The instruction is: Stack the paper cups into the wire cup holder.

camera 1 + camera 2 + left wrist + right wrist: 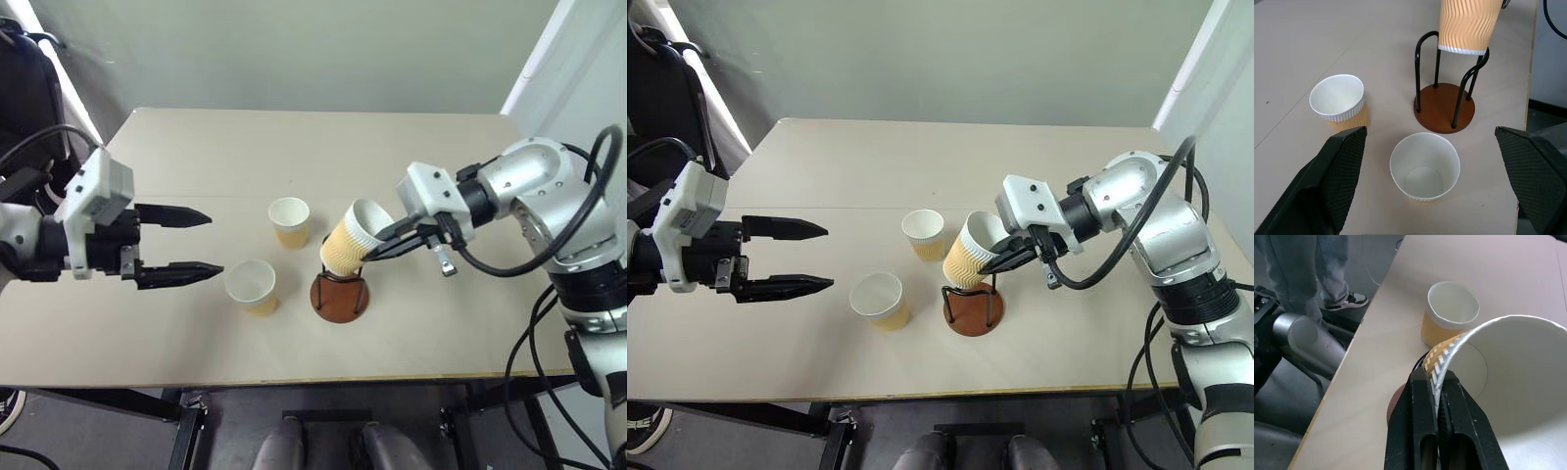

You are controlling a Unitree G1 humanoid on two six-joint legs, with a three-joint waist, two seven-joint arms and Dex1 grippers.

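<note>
My right gripper (376, 247) is shut on the rim of a paper cup (350, 242), one finger inside and one outside (1422, 396). This cup hangs tilted, its bottom at the tops of the black wire loops of the wire cup holder (340, 298), above the reddish-brown base (1444, 105). Two more paper cups stand upright on the table to the holder's left, one further back (289, 221) and one nearer the front (252, 285). My left gripper (216, 243) hovers open left of these cups, pointing at them, with nothing between its fingers (1337, 171).
The beige table (294, 147) carries everything; its front edge runs close below the holder. A person's legs (1327, 264) stand beside the table. A dark chair or bag (24, 88) sits off the table's far left corner.
</note>
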